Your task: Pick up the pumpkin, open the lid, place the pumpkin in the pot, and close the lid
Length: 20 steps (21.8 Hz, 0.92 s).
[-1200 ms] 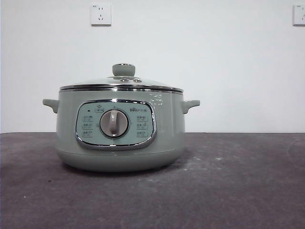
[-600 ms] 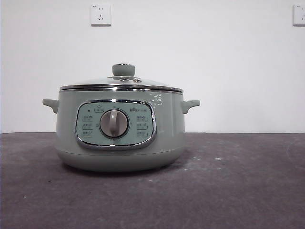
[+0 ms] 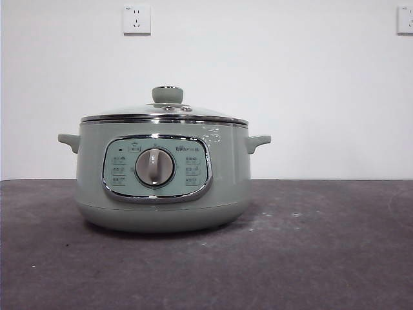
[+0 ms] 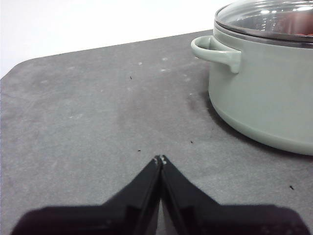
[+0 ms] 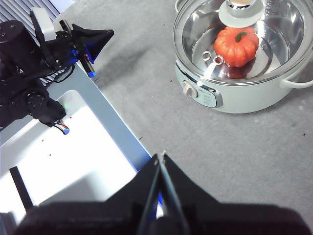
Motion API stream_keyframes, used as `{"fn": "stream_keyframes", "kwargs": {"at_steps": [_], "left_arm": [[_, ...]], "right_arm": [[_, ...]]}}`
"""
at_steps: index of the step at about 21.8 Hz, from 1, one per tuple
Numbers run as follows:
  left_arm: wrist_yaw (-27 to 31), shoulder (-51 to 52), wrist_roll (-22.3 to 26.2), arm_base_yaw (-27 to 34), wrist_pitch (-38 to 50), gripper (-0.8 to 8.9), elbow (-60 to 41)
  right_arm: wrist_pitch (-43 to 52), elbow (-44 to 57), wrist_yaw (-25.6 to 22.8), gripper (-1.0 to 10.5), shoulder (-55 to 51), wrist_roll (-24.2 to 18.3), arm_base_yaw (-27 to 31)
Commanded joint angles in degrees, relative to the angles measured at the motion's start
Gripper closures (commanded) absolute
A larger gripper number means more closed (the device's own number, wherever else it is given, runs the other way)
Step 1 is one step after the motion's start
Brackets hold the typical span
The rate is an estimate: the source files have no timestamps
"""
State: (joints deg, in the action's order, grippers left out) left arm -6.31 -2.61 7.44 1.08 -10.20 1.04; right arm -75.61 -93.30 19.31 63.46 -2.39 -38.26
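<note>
**Pumpkin sat sealed inside the pot, both arms clear**

Pot (image 3: 163, 174) stood on the grey desk (image 3: 310, 258), pale sage green, dial facing the front camera. Its glass lid (image 3: 164, 113) sat level on the rim, fully seated. Through the glass, the pumpkin (image 5: 236, 45) rested on the steel floor — glossy orange-red, ribbed, green stem uppermost, just beside the lid's knob (image 5: 239, 11) as seen from above. The left gripper (image 4: 160, 159) waited low over the desk beside the pot's handle (image 4: 215, 50), fingers pressed together, empty. The right gripper (image 5: 162, 155) hung high and well apart — fingers likewise closed on nothing. By this layout the task looked finished; the left arm was the nearer.
</note>
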Motion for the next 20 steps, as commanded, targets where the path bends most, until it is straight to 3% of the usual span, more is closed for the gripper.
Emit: {"fn": "stream_keyframes", "kwargs": {"at_steps": [1, 10, 12, 15, 18, 20], "left_arm": [[0.17, 0.20, -0.35, 0.17, 0.07, 8.17, -0.90], [0.15, 0.20, -0.35, 0.17, 0.07, 8.17, -0.90], [0.15, 0.20, -0.35, 0.17, 0.07, 8.17, -0.90], [0.15, 0.17, -0.35, 0.17, 0.09, 8.17, -0.90], [0.15, 0.17, -0.35, 0.17, 0.09, 8.17, -0.90], [0.15, 0.17, -0.35, 0.17, 0.07, 8.17, -0.90]], "right_arm": [[0.11, -0.02, -0.13, 9.5, -0.15, -0.07, -0.04], [0.15, -0.02, -0.17, 9.5, -0.22, -0.15, 0.15], [0.92, 0.02, -0.35, 9.5, -2.16, -5.18, 2.75], [10.95, 1.70, 1.42, 9.5, -8.20, -5.25, 12.46], [20.70, 9.03, 9.35, 9.5, -16.74, -4.31, 24.70], [27.45, 17.59, 8.83, 9.5, -23.54, -5.16, 31.63]]}}
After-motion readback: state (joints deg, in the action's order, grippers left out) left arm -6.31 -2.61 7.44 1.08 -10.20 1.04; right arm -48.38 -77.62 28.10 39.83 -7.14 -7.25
